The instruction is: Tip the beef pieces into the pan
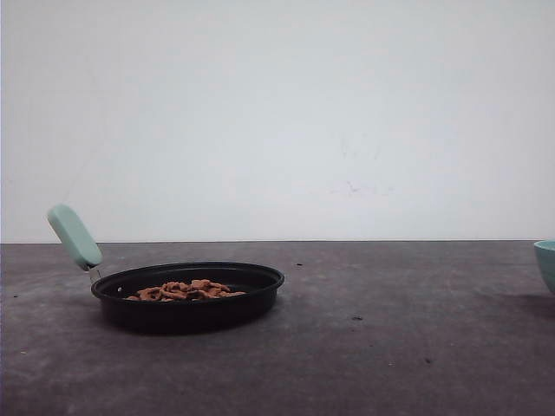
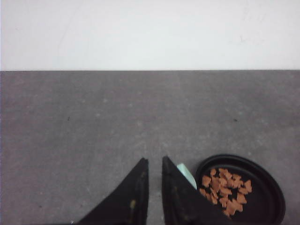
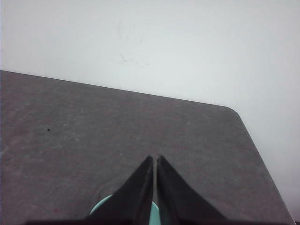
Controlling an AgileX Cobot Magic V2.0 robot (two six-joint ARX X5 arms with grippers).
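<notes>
Orange-brown curled beef pieces (image 1: 186, 290) lay heaped low in the black pan (image 1: 260, 279), its mint handle (image 1: 74, 235) pointing toward ten o'clock. The left claw (image 2: 154, 161) and right claw (image 3: 155, 158) were nearly clenched, grasping nothing.

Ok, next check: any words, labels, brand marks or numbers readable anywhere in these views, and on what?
None. The pan, its mint handle, the teal bowl, the table and the wall carry no print. The faint marks on the wall are scuffs, not letters.
</notes>
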